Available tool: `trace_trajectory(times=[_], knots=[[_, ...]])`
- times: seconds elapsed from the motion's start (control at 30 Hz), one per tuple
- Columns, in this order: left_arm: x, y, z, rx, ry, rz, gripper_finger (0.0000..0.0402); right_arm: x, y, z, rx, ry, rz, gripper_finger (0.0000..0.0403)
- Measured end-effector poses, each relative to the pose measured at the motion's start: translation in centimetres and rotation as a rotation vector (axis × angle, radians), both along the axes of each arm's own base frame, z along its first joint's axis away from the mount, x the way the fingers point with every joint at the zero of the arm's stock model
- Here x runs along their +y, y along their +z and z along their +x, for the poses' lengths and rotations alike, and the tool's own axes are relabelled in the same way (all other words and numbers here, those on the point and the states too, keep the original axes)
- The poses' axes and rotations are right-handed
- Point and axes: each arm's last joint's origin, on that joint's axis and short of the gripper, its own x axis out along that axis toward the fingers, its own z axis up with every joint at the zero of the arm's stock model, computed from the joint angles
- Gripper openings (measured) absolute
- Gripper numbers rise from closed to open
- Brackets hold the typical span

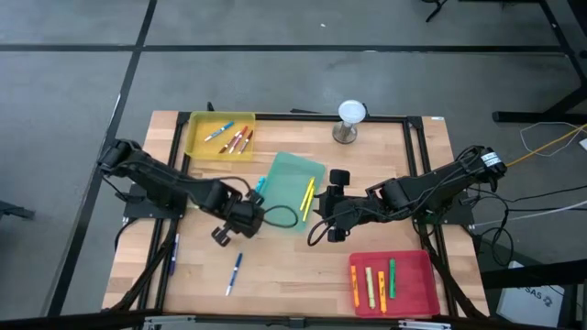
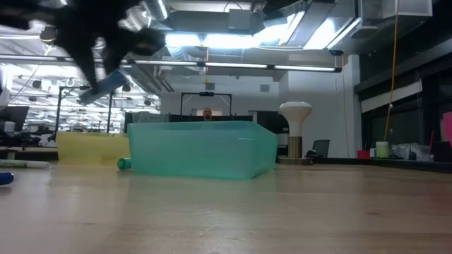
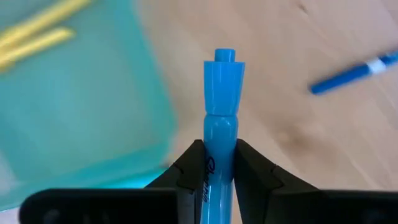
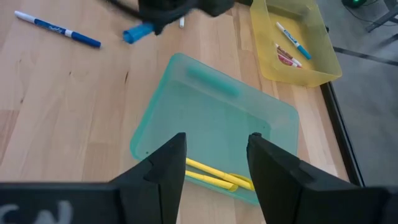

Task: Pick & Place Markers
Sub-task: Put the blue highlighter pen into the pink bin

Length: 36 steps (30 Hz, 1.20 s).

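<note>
A light blue marker (image 3: pixel 222 93) is up in the air with my left gripper (image 1: pixel 229 229) shut on it. It hangs over bare wood just left of the green tray (image 1: pixel 293 191). In the low view the marker (image 2: pixel 106 85) hangs high above the tabletop. Two yellow markers (image 4: pixel 214 174) lie in the green tray. My right gripper (image 4: pixel 214 177) stands open above that tray's right side with nothing between its fingers. A teal marker (image 2: pixel 123 164) lies on the table against the tray's left wall. A dark blue marker (image 1: pixel 234 273) lies on the wood near the front. My left gripper pinches the light blue marker's barrel (image 3: pixel 219 158) between its two fingers. The marker runs at a slant across the fingers, and its capped end (image 3: pixel 224 65) sticks out past the fingertips. The fingers come steeply from above. The marker is lifted clear of the table and tilted.
A yellow tray (image 1: pixel 194 147) at the far left holds several markers. A red tray (image 1: pixel 417 302) at the near right holds several more. A white stand (image 1: pixel 350 119) is at the far edge, and another blue marker (image 1: pixel 172 254) lies by the left rail.
</note>
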Motion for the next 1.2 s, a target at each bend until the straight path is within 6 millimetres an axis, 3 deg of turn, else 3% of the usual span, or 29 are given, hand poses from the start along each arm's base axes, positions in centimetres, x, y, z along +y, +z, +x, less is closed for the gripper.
trace_trajectory(times=[0.5,0.8,1.03,1.2], knots=[[1.0,8.1,3.2,-0.325,0.041,-0.027,0.0055,1.5,-0.5,-1.0,0.079,0.077,0.044,0.0168],[1.7,13.6,5.2,-0.657,0.096,-0.118,0.0055,1.7,-0.1,-0.6,0.016,0.084,0.062,0.0168],[2.8,19.5,5.2,-0.954,0.125,-0.180,0.0055,1.9,0.4,-0.1,-0.050,0.107,0.065,0.0168],[3.7,23.1,4.0,-1.168,0.144,-0.209,0.0055,1.6,1.7,0.8,-0.196,0.073,0.111,0.0168]])
